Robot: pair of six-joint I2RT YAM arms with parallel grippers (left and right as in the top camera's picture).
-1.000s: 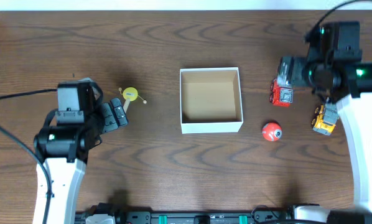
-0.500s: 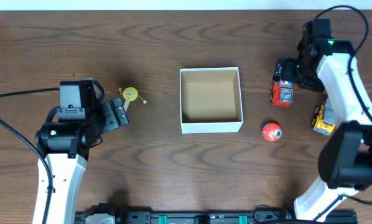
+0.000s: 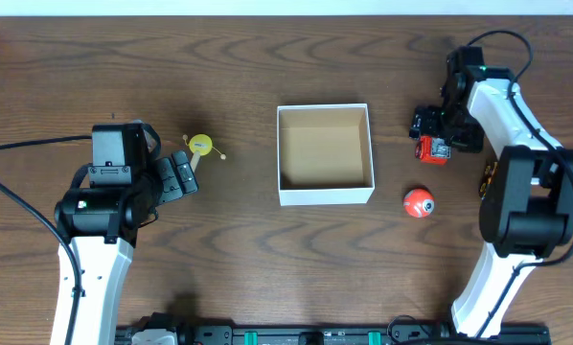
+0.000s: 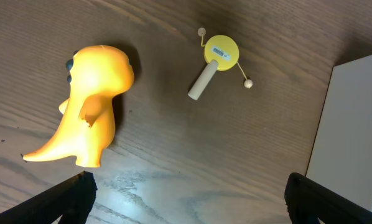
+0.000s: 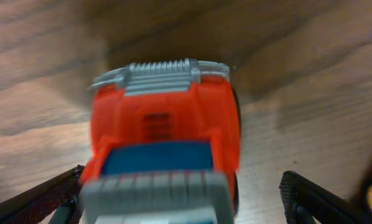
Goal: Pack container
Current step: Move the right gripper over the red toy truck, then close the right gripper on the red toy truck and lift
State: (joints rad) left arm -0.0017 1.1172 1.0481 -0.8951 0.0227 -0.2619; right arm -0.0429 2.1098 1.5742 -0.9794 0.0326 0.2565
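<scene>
We have right hand (image 5: 186, 202) wide open astride red truck (image 5: 164, 130), nothing gripped: lined up for pick. Our left hand (image 4: 192, 199) wide open, empty, near dinosaur (image 4: 89, 102). Box (image 3: 325, 195) sits empty at middle of desk (image 3: 267, 268), within reach of both arms.

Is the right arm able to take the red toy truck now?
Probably yes. The right end effector stands open just over the red toy truck, one finger on each side, and nothing else lies between them.
</scene>
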